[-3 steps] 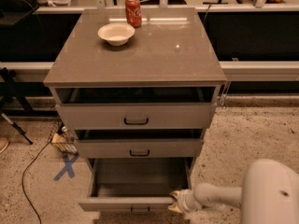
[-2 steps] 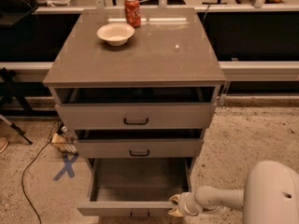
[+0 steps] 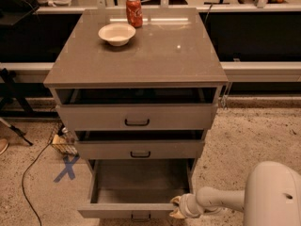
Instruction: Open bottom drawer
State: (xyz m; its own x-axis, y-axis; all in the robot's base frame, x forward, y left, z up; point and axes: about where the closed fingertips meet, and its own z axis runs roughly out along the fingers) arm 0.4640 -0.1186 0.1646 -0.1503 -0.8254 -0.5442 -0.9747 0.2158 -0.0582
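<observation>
The grey cabinet [image 3: 136, 65] has three drawers. The bottom drawer [image 3: 136, 187] is pulled well out, its empty inside showing and its grey front [image 3: 113, 213] at the frame's lower edge with a small black handle [image 3: 140, 216]. My gripper [image 3: 176, 207] is at the right end of that front, touching its top edge. The white arm [image 3: 263, 197] comes in from the lower right. The middle drawer [image 3: 140, 149] and top drawer [image 3: 136, 117] are each slightly open.
A white bowl [image 3: 116, 34] and a red soda can [image 3: 134, 11] stand on the cabinet top. A black cable [image 3: 28, 173] and a blue X mark [image 3: 67, 167] lie on the speckled floor at left. Dark counters run behind.
The bottom drawer has slid further out toward the camera, and my gripper has moved with its front edge, lower in the frame.
</observation>
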